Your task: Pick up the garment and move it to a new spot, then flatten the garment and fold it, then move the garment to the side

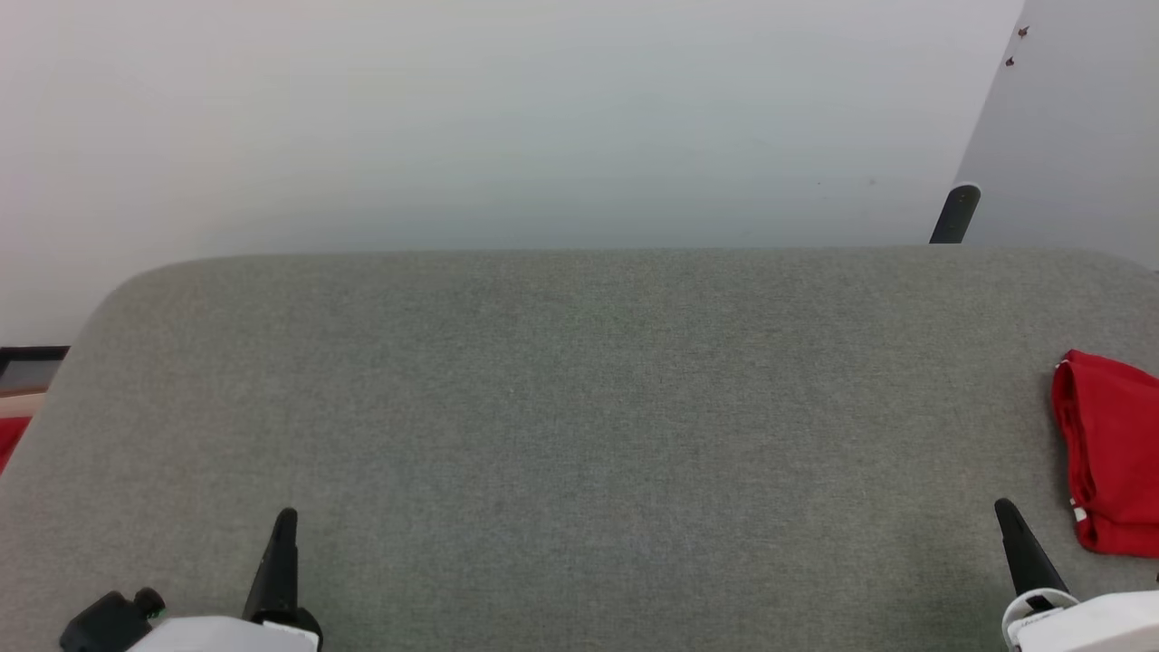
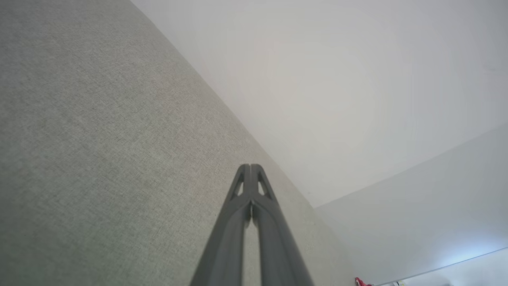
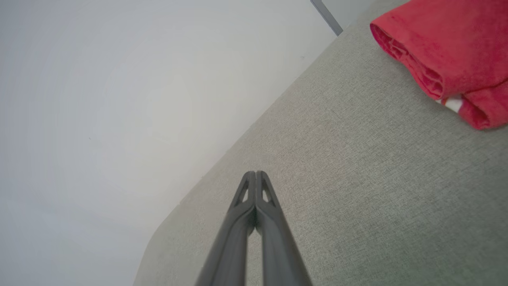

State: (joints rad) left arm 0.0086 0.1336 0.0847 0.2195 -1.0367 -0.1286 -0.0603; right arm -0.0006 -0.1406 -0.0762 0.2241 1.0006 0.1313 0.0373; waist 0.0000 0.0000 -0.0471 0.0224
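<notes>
I have both arms low at my near edge of the grey bench (image 1: 579, 407). The left gripper (image 1: 285, 521) sits at about 7 o'clock in the head view and the right gripper (image 1: 1003, 509) at about 5 o'clock. Both are closed with nothing in them. Each wrist view shows its two fingers pressed together at the tips over bare grey fabric.

The garment (image 1: 1109, 453) lies at 3 o'clock in the head view, on the bench's right side and partly cut off by the picture's edge. It sits near the right gripper, at about 1 o'clock from it, and is not touching it. In the right wrist view it is a compact red bundle with stacked layers along one edge and a bit of white trim peeking out at the corner. I can't see the number on it.

My reading is that it looks folded and parked to the side, so I take the last step to be done or nearly done.

If the fold passes, the next move is only to keep both arms clear of it. If it needs tidying, the right gripper must open first, then reach toward 1 o'clock and come down on the top layer without dragging the stack apart.
</notes>
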